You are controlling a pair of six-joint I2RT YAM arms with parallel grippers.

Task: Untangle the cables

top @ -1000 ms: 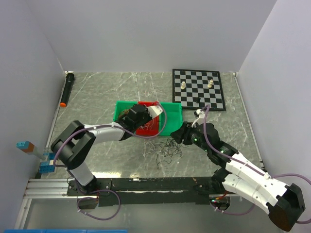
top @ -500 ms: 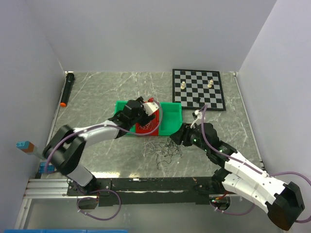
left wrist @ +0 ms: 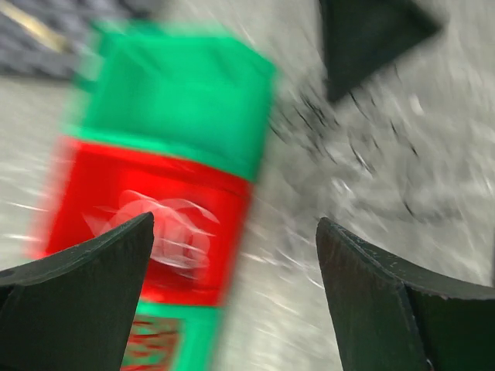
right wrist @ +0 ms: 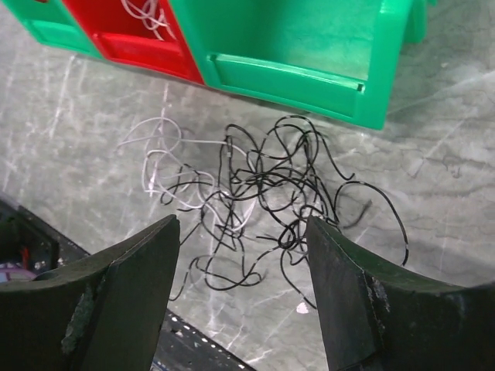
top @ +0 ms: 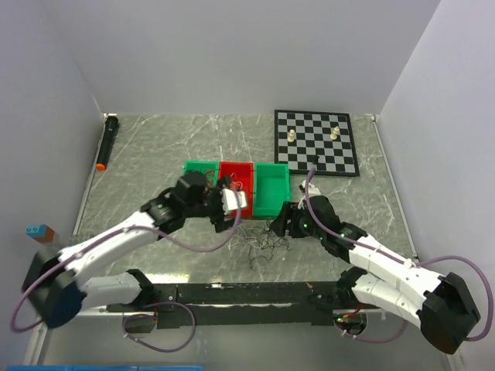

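Observation:
A loose tangle of black and white cables lies on the marble table just in front of the bins; from above the cables show between the two arms. My right gripper hovers over this tangle, open, with nothing between its fingers. White cables lie inside the red bin. Red-brown cables show blurred in the green bin beside it. My left gripper hangs at the red bin's near edge, open and empty; its wrist view is motion-blurred.
Three bins stand in a row: green, red, green. A chessboard with a few pieces lies at the back right. A black torch lies far left, and a black rail runs along the near edge.
My left gripper opened and drew back from over the red bin toward the near side. My right gripper opened wider and edged slightly toward the tangle.

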